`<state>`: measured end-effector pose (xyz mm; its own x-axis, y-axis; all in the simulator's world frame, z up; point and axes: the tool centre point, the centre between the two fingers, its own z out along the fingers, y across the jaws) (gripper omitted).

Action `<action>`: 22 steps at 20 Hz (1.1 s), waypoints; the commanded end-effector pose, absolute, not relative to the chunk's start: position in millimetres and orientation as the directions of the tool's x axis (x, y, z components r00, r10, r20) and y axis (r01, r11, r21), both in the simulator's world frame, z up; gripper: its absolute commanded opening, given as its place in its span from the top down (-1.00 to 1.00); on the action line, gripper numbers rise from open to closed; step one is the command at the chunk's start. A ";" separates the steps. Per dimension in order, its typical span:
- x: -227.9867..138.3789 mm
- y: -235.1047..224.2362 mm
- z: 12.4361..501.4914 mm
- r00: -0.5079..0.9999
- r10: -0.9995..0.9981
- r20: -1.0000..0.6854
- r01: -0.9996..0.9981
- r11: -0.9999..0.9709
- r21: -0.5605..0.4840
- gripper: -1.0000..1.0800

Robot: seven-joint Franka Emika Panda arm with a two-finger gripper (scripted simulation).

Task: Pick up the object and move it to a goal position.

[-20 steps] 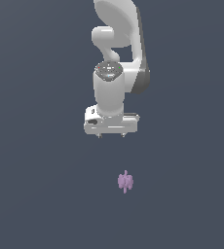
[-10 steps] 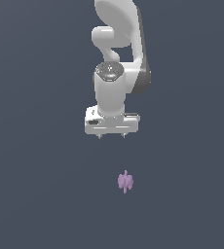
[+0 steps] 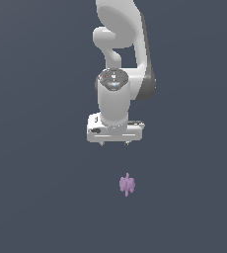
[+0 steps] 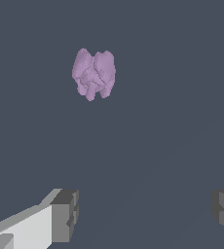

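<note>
In the exterior view, the object [image 3: 127, 184] is nearest: a small pale purple lump that lies free on the dark tabletop [image 3: 36, 197]. Behind it hangs the claw [image 3: 114, 144], spread wide and holding nothing; the wrist view shows its two fingers [image 4: 65, 214] far apart, with the object [image 4: 94, 73] well ahead of them. I judge the step to be the approach, with no grasp yet. The next move should bring the claw over the object, lower it around, then close.
</note>
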<state>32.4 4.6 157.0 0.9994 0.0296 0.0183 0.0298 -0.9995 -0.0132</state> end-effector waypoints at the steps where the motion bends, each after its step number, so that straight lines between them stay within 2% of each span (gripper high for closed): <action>1: 41.9 7.2 154.6 1.000 0.024 0.017 0.024 -1.000 -0.013 -0.92; 22: 133.8 41.6 114.1 0.999 -0.052 0.004 -0.052 -0.999 -0.004 -0.92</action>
